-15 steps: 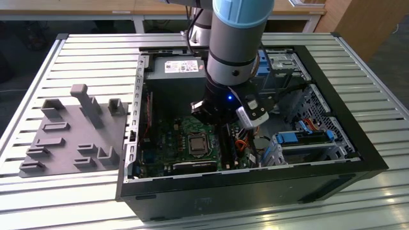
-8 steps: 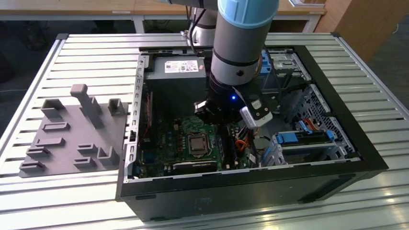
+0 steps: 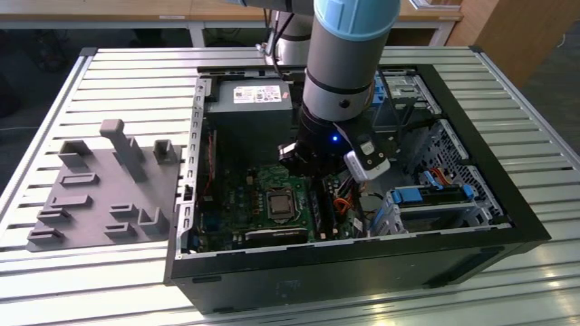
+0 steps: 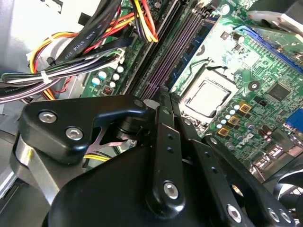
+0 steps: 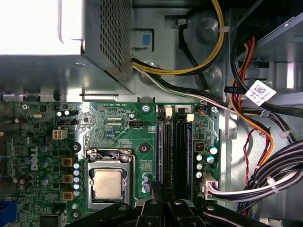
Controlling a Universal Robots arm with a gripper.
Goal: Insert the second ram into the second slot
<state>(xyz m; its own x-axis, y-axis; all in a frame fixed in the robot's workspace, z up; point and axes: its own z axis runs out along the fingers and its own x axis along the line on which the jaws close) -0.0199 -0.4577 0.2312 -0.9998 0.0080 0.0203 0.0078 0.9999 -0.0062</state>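
Inside the case [image 3: 471,224], over the motherboard's [image 5: 118,132] slots [image 5: 173,151], the gripper [image 4: 163,101] hangs with its fingers pressed together; whether they pinch the ram I cannot tell.

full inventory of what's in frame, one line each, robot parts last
Computer case: one, black, open, on the slatted table.
Slatted table: one, silver-grey, under everything.
Grey holder: one, with upright posts, on the table at the exterior view's left of the case.
Motherboard: one, green, on the case floor.
Processor socket: one, silver, on the motherboard.
Memory slots: a row, dark, beside the socket; whether a stick is seated I cannot tell.
Power supply: one, grey, at the case's far end.
Cables: a bundle, black, yellow, red, orange, beside the slots.
Drive bays: metal with blue tabs, at the exterior view's right.
Robot arm: one, grey and light blue, reaching into the case.
End effector: one, black, above the slots.
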